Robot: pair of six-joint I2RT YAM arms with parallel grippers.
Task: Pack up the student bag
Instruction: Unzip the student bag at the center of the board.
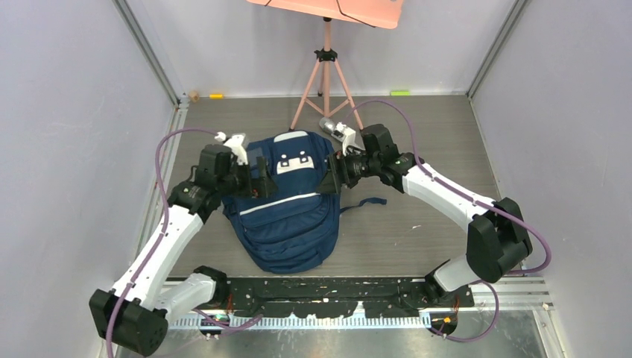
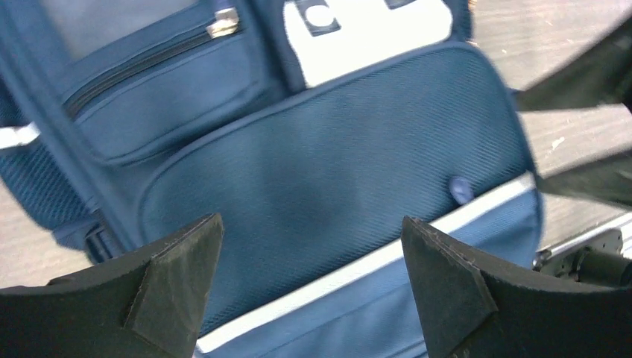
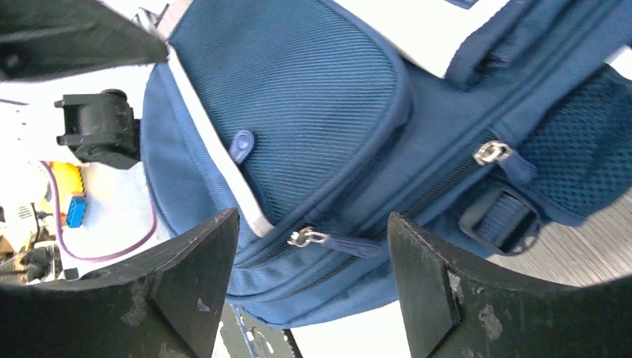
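- Top view: student bag (image 1: 291, 216) lies flat on the table (image 1: 432, 149), front pocket up, between the two claws.
- left claw (image 1: 262, 185) is at one side edge of the bag and right claw (image 1: 333, 173) at the other, both level with its upper half. Contact and jaw gap can't be read from this view.
- Beyond the right claw, a silvery cylinder (image 1: 333, 127) lies on the table, just beside a leg of the pink tripod (image 1: 326, 82). The tripod carries a pink board (image 1: 328, 9).
- A loose blue strap (image 1: 365, 203) trails out of the bag on the near side of the right claw.
- At the back edge there is a small yellow item (image 1: 216, 95) far beyond the left claw and a green item (image 1: 400, 92) far beyond the right claw. Both are well apart from the bag.
- Left wrist: the left claw (image 2: 313, 287) has its fingers spread wide with nothing between them.
- The bag's front pocket fills the space straight ahead. A white stripe (image 2: 358, 270) crosses just past the fingertips, and a round blue snap (image 2: 460, 189) sits ahead of the finger at frame right.
- A white patch (image 2: 373, 30) is farther ahead. A metal zipper pull (image 2: 222, 24) is ahead toward frame left.
- Blurred dark shapes at the far right edge: can't tell what they are.
- Right wrist: the right claw (image 3: 313, 291) is also spread, gripping nothing.
- A front zipper pull (image 3: 305, 237) sits right in the gap, just ahead of the fingertips. A second zipper pull (image 3: 490, 153) and a mesh side pocket (image 3: 589, 156) are ahead toward frame right.
- A black joint of the left arm (image 3: 100, 130) sits across the bag at frame left, beside the bag's edge.
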